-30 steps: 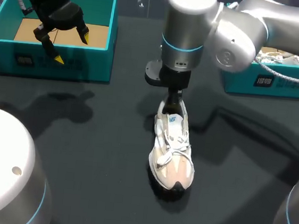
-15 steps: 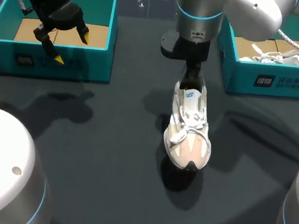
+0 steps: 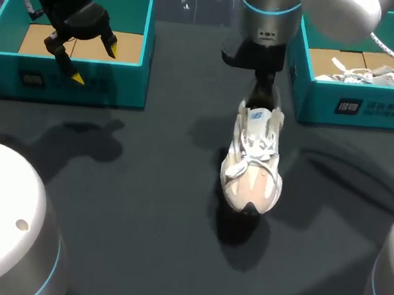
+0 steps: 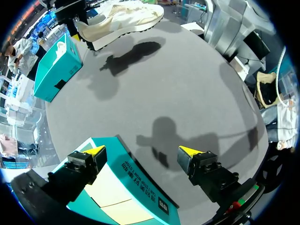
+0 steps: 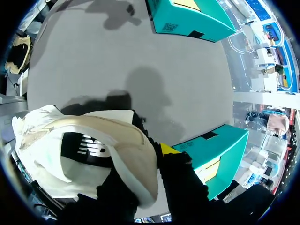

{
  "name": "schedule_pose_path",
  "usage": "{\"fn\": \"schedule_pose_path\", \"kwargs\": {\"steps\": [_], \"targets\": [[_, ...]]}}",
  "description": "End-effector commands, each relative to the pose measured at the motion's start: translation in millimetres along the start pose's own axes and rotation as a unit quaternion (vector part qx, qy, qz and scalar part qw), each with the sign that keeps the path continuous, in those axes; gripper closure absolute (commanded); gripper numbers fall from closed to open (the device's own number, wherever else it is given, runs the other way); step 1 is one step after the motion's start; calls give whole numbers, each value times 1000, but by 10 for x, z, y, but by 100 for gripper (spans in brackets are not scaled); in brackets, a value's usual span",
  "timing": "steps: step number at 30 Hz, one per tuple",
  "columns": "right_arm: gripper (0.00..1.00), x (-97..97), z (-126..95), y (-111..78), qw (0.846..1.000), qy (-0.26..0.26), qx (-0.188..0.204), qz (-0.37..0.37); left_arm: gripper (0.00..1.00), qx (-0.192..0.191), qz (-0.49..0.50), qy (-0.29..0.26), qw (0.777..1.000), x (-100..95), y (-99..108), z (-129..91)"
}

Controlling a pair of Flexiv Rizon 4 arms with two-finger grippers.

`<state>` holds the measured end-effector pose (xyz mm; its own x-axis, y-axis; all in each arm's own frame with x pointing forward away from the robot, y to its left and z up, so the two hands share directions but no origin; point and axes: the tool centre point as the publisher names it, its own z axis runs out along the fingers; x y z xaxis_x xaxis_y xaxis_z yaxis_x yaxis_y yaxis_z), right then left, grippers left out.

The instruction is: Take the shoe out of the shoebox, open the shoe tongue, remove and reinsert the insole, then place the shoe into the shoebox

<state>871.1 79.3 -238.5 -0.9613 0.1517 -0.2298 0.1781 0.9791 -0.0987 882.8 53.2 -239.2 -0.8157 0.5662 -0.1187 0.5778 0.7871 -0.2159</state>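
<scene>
A white and beige sneaker (image 3: 253, 160) hangs above the dark table, toe toward me, its shadow on the table below. My right gripper (image 3: 263, 91) is shut on the sneaker's heel collar; in the right wrist view the shoe (image 5: 89, 154) fills the space around the gripper (image 5: 154, 157), one yellow fingertip (image 5: 168, 149) outside the heel and the other hidden inside. The right teal shoebox (image 3: 360, 105) stands just right of the gripper. My left gripper (image 3: 95, 64) hangs open over the front wall of the left teal shoebox (image 3: 76, 89). Its wrist view shows that gripper (image 4: 143, 151) with nothing between its fingers and the sneaker (image 4: 122, 18) far ahead.
Another white shoe (image 3: 359, 76) lies in the right shoebox. The left shoebox (image 4: 136, 187) shows only its brown cardboard floor (image 3: 88, 41). The right wrist view shows both boxes, the near one (image 5: 211, 154) beside the gripper and the far one (image 5: 192, 16) across the table.
My right arm has carried the sneaker toward the back and right, nearer the right shoebox, and the shoe hangs higher over its shadow. The left arm has not moved.
</scene>
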Motion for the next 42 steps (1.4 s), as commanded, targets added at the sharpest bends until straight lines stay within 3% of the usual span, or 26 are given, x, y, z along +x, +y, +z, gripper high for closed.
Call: {"fn": "schedule_pose_path", "kwargs": {"steps": [1,6,19,30,31,32,36,42], "targets": [[100,-177,-331,-325,1000,-6,0,-2,0,-1,0,0,1000,6,1,-5],[100,-484,-445,-593,1000,-9,18,-6,0,-1,0,0,1000,6,1,-5],[100,-1571,-471,-1513,997,-52,47,22,0,-1,0,0,1000,6,1,-5],[100,-1571,-471,-1513,997,-52,47,22,0,-1,0,0,1000,6,1,-5],[100,-1545,-344,-1480,998,-30,12,50,0,-1,0,0,1000,6,1,-5],[100,-1558,-306,-1470,998,-23,5,58,0,-1,0,0,1000,6,1,-5],[100,-1904,-250,-1575,997,-26,-16,73,0,-1,0,0,1000,6,1,-5],[100,-2531,-251,-1796,997,-49,17,49,0,-1,0,0,1000,6,1,-5]]}}
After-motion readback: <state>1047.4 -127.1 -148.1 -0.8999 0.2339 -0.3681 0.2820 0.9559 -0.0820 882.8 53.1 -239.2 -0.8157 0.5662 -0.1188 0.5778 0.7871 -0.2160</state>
